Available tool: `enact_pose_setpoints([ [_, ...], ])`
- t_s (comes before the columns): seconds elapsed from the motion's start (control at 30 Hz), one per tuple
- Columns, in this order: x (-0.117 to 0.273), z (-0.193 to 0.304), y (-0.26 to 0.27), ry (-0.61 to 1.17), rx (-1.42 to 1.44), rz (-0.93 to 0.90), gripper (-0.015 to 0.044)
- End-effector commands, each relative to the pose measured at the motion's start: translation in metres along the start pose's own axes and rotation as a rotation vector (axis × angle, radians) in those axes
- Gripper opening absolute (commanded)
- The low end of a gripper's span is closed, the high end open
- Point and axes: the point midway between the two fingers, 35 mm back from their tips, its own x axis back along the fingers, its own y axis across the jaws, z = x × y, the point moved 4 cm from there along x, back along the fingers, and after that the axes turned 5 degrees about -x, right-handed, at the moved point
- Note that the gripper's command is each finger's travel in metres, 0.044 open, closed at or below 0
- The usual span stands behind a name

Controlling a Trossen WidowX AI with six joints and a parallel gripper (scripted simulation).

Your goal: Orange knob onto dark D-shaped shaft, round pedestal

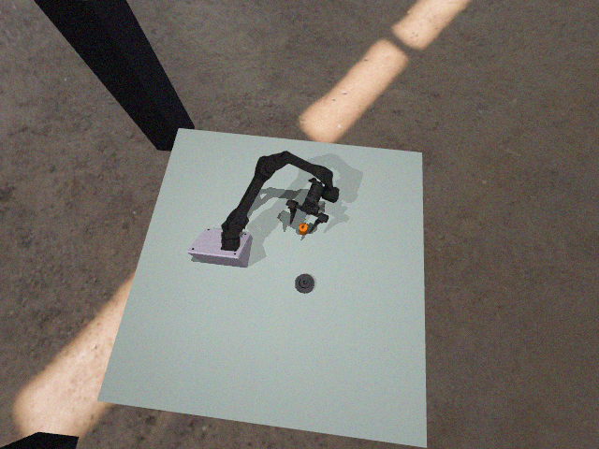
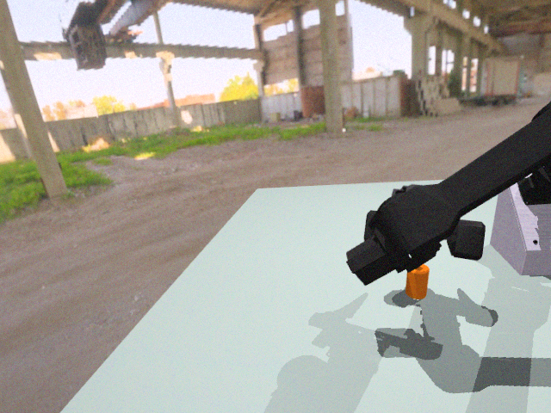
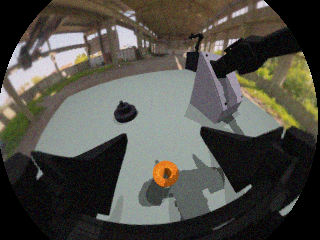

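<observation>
The orange cylindrical knob (image 1: 303, 228) (image 2: 417, 283) (image 3: 159, 174) looks roughly upright, hole upward, by the table and well apart from its mount; I can't tell whether its base is fully down. My black two-fingered claw (image 1: 301, 228) (image 2: 416, 253) (image 3: 166, 134) is spread wide around that spot, pinching nothing. I judge the room either side would suit a fresh grip, with the upward hole ready for mating. A turn may be needed to match the flats; a skewed pinch could tip it.

The dark round pedestal (image 1: 298, 285) (image 3: 125, 114) holds its small upright shaft (image 1: 304, 282) (image 3: 121, 104) skyward, allowing a straight descent. The lilac base block (image 1: 205, 241) (image 2: 511, 240) (image 3: 204, 92) anchors my arm on the pale green tabletop (image 1: 338, 348) (image 2: 222, 288) (image 3: 80, 120). Beyond lie brown dirt ground (image 1: 493, 241) (image 2: 111, 275) and concrete pillars (image 2: 331, 66).
</observation>
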Motion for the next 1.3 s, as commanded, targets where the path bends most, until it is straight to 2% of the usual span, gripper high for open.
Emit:
enact_pose_setpoints([
  [0.0,-0.008,-0.011,0.002,0.179,-0.024,0.085,0.0440],
  [0.17,-0.016,-0.032,0.007,0.662,-0.054,0.182,0.0440],
  [0.27,-0.014,-0.047,0.008,0.957,-0.049,0.165,0.0440],
  [0.33,-0.013,-0.055,0.008,1.081,-0.042,0.140,0.0440],
  [0.77,-0.012,-0.056,0.008,1.100,0.018,0.101,0.0440],
  [1.03,-0.012,-0.056,0.008,1.082,0.709,-0.329,0.0440],
  [1.27,-0.013,-0.056,0.008,0.964,1.319,-0.719,0.0440],
])
